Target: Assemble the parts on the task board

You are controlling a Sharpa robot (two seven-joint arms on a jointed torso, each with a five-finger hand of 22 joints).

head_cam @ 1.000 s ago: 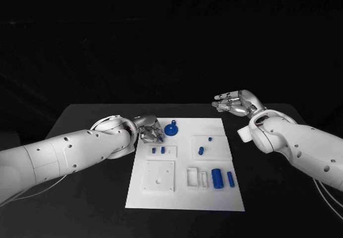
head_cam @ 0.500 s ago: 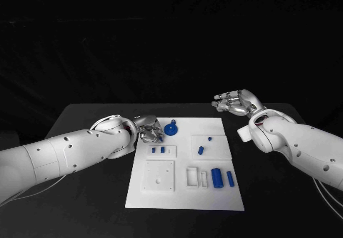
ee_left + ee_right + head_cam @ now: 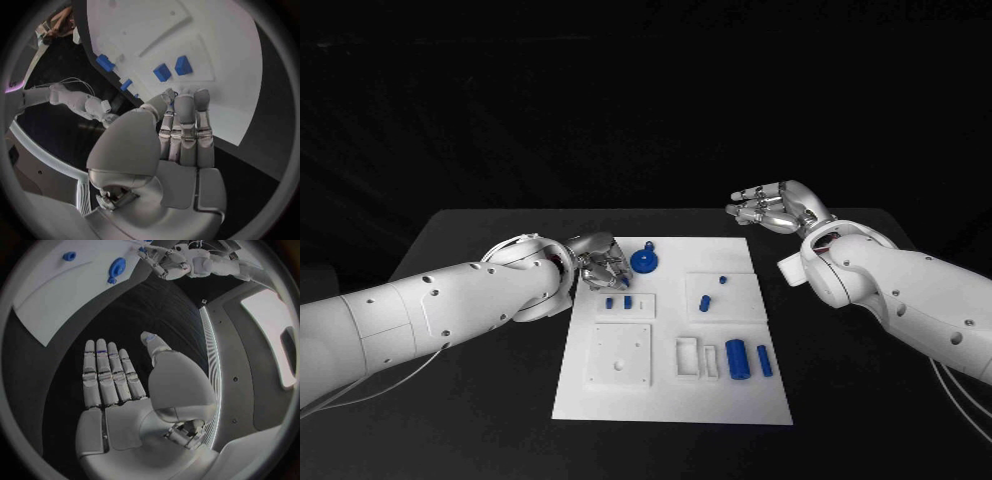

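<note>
Left robot hand is what I am steering, sitting at the left edge of the task board, centre-left of the frame. From its wrist view, fingers are curled in with the thumb closed against them, reaching toward two small blue parts; whether they are pinching anything I cannot tell. Those parts are lying just below that hand in the head frame, so it is the nearer one. Right robot hand is hanging spread and empty, upper right, off the board.
</note>
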